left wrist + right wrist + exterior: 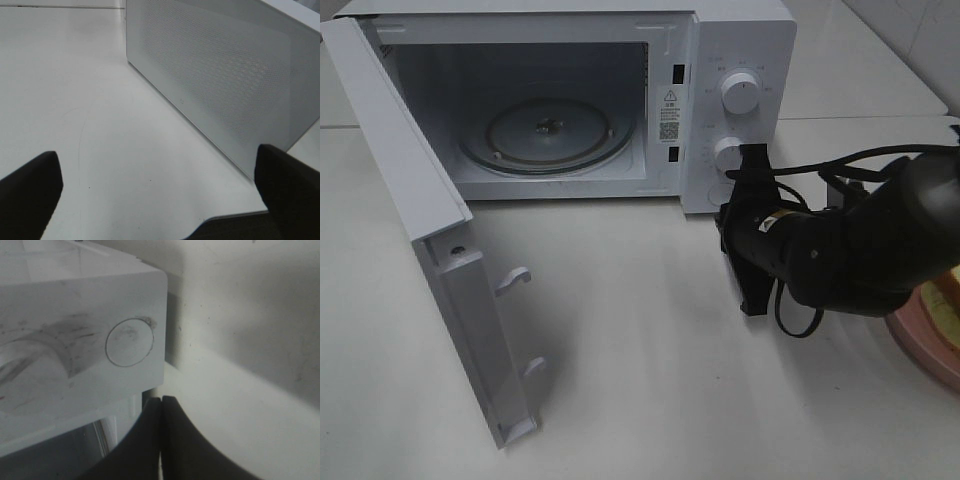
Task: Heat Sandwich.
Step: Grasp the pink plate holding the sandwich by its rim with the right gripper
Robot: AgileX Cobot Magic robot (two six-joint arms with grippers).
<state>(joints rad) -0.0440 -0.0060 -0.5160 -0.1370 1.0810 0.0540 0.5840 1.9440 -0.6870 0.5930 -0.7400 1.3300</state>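
Pale sandwich point(950, 292) — apart from right hand point(161, 402)

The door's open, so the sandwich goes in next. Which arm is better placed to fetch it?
Right. The sandwich and its plate lie at the right edge, beside that arm; the right gripper is shut, though. The left gripper sits open beyond the door.

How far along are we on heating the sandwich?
Done: microwave door stands open, turntable bare. In hand: nothing; right claw is shut near the control panel's lower button, left claw open beside the door. Remaining: sandwich sits on its pink plate, not yet loaded or heated.
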